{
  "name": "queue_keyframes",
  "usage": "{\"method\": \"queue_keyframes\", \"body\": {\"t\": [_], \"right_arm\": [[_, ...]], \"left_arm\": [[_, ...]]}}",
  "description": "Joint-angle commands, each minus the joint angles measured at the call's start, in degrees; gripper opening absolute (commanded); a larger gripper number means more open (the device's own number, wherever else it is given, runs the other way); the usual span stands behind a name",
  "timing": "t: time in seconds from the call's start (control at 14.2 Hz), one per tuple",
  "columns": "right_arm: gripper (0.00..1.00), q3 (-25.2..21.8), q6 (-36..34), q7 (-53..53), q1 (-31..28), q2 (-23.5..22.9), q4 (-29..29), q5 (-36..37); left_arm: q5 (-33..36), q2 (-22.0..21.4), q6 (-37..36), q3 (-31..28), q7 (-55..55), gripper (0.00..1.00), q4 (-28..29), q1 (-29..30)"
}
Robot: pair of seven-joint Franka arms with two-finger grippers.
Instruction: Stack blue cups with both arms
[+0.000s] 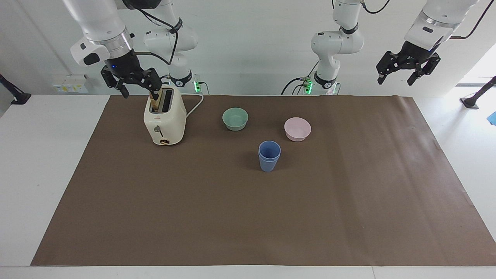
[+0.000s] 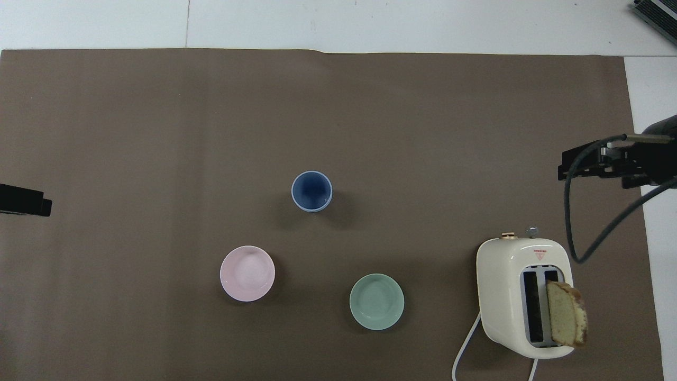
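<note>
A: Where are the blue cups [image 1: 269,155]?

B: Mid-mat, already nested, one inside the other, upright, two rims showing. They sit farther from the robots than the pink bowl [image 1: 297,128] and the mint-green bowl [image 1: 235,118], roughly between the two.

A: Grippers?

B: Right gripper [image 1: 132,82] is up in the air by the top of the cream toaster [image 1: 164,121], toward the right arm's end of the table. Fingers spread, holding nothing. A slice of bread [image 2: 566,313] stands in one toaster slot. Left gripper [image 1: 405,69] hangs high over the mat's edge at the left arm's end, fingers also spread, empty; that arm waits.

A: So what's left?

B: Judging by the stack, nothing for the cups; task looks done. If either arm had to go back, the stack lies toward table centre from both and down. Right gripper looks a bit closer, w/ the toaster just beside its path. Cups' long axis is vertical, so a top-down or side pinch at the rim would suit.

A: Risk?

B: Only clipping the toaster or bread on a low sweep, imo.
</note>
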State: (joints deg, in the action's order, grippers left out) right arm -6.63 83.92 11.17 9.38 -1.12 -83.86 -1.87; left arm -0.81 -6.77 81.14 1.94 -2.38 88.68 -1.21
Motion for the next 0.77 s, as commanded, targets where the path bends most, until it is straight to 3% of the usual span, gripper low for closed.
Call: {"method": "queue_keyframes", "body": {"t": [0.0, 0.7], "right_arm": [[1.00, 0.30, -0.78, -0.80, -0.50, 0.50, -0.07, 0.20], [1.00, 0.30, -1.13, -4.58, -0.94, 1.03, -0.25, 0.81]], "left_arm": [[-0.25, -0.52, -0.81, 0.26, -0.34, 1.00, -0.17, 0.60], [-0.25, -0.52, -0.81, 0.26, -0.34, 1.00, -0.17, 0.51]]}}
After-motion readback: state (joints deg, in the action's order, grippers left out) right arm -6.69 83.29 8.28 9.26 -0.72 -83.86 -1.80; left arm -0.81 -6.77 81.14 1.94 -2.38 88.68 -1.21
